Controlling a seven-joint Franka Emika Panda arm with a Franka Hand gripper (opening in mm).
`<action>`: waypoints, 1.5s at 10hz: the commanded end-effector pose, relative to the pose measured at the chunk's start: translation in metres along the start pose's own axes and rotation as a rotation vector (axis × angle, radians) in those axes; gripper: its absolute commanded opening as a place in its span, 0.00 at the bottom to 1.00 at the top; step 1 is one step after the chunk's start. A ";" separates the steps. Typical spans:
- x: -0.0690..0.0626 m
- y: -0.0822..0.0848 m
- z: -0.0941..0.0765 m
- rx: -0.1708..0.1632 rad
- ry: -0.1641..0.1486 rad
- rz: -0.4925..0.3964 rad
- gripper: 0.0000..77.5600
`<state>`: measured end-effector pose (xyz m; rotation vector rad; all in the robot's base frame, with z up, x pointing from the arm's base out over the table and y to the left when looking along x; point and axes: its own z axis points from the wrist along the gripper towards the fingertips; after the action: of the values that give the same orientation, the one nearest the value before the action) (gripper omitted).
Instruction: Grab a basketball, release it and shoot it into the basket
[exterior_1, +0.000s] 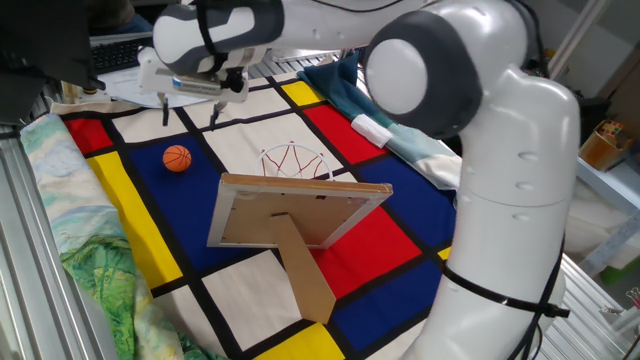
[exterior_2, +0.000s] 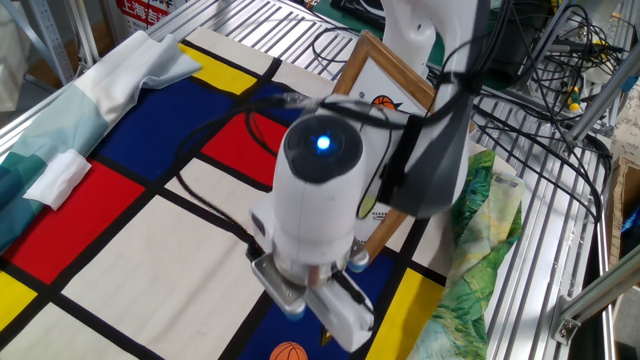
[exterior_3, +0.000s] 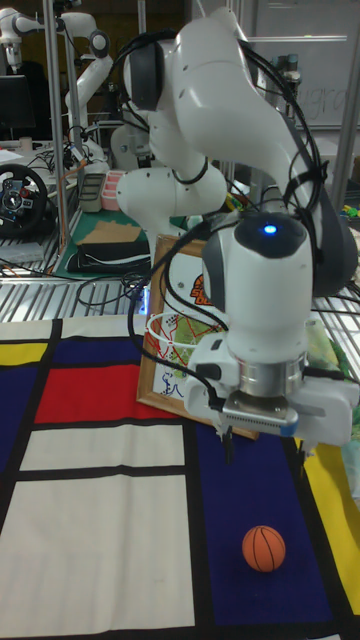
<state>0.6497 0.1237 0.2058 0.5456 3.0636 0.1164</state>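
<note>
A cloth of red, blue, yellow and white blocks (exterior_1: 400, 215) covers the metal-slatted table (exterior_2: 300, 35). The small orange basketball (exterior_3: 264, 548) lies on blue. The two-finger gripper (exterior_3: 264, 446) hangs above it, fingers spread wide, empty.

A robotics lab; a second white robot arm (exterior_3: 85, 60), metal racks (exterior_2: 530, 270), loose cables (exterior_2: 560, 60).

Arm bent forward, wrist pointing down; gripper (exterior_3: 264, 450) fingers spread apart, empty, above table
</note>
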 end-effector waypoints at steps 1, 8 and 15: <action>-0.007 0.004 0.010 -0.001 -0.008 -0.003 1.00; -0.017 0.006 0.032 0.014 -0.011 -0.007 1.00; -0.017 0.005 0.041 0.024 -0.050 0.002 1.00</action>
<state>0.6683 0.1248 0.1634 0.5412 3.0483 0.0617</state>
